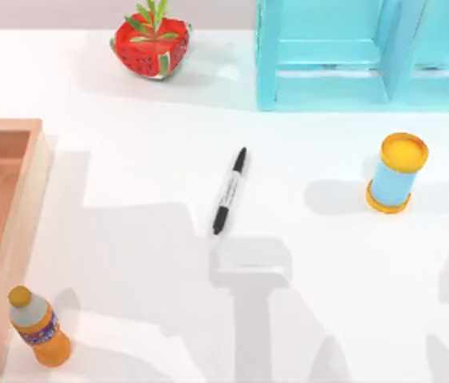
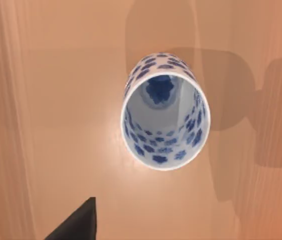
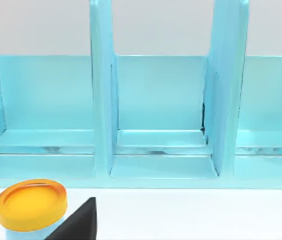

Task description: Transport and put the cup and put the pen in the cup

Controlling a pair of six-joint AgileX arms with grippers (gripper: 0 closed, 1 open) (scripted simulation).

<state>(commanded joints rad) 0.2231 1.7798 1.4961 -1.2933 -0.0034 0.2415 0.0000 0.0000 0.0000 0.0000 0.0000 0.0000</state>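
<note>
Nearest the front edge of the white surface (image 1: 152, 263), at the left, an orange bottle (image 1: 39, 325) stands beside a wooden tray (image 1: 34, 171). Below the left wrist camera the cup (image 2: 165, 111) stands upright on the tray's floor, mouth open; whether either arm's fingers are open cannot be told. Mid-surface lies the pen (image 1: 230, 190). Farther right stands a light-blue cylinder (image 1: 396, 173), then a turquoise shelf (image 1: 344, 56) and a strawberry-shaped pot (image 1: 151, 44) at the back.

pen (image 1: 230, 191) lies mid-table. cylinder (image 1: 397, 172) stands well to its right, before the divided rack (image 1: 368, 56). strawberry-shaped pot (image 1: 151, 44) far side, left of rack. wooden tray (image 1: 1, 207) at left edge; bottle (image 1: 39, 327) just beside it. cup (image 2: 164, 111) upright on the tray's floor.
</note>
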